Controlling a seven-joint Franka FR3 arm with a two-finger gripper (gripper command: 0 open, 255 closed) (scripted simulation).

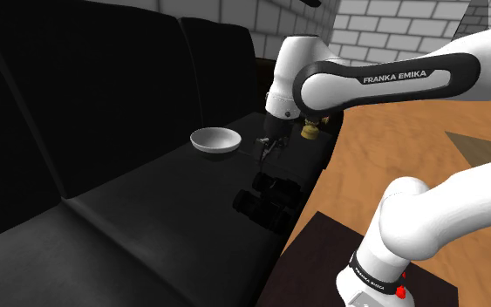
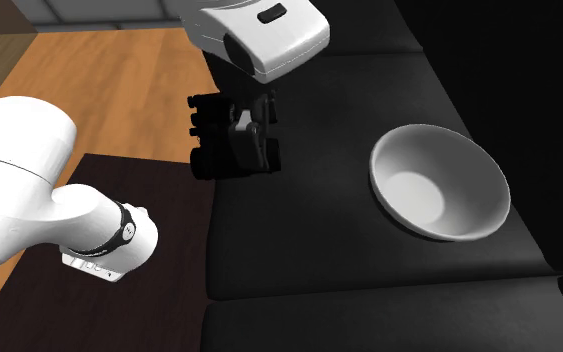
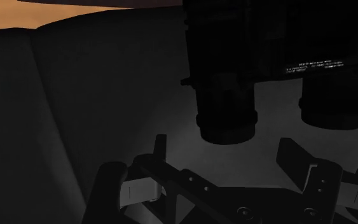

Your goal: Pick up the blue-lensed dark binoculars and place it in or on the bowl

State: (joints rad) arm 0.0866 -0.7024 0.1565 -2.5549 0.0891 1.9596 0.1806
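The claw (image 2: 254, 148) hangs by the dark binoculars (image 2: 209, 162), white bowl (image 2: 469, 160) well apart.

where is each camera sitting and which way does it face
shoulder view: beside the robot, looking across the black sofa seat at the white bowl and dark binoculars; white arm shows
second exterior view: above, looking down on the seat; arm and gripper show
wrist view: on the hand, facing the binoculars; open fingers show
shared: binoculars in all three

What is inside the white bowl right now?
Nothing: in the second exterior view the bowl shows a bare white inside. The binoculars lie apart from it on the dark sofa seat, by the gripper, jaws open. In the shoulder view its near rim hides part of the inside.
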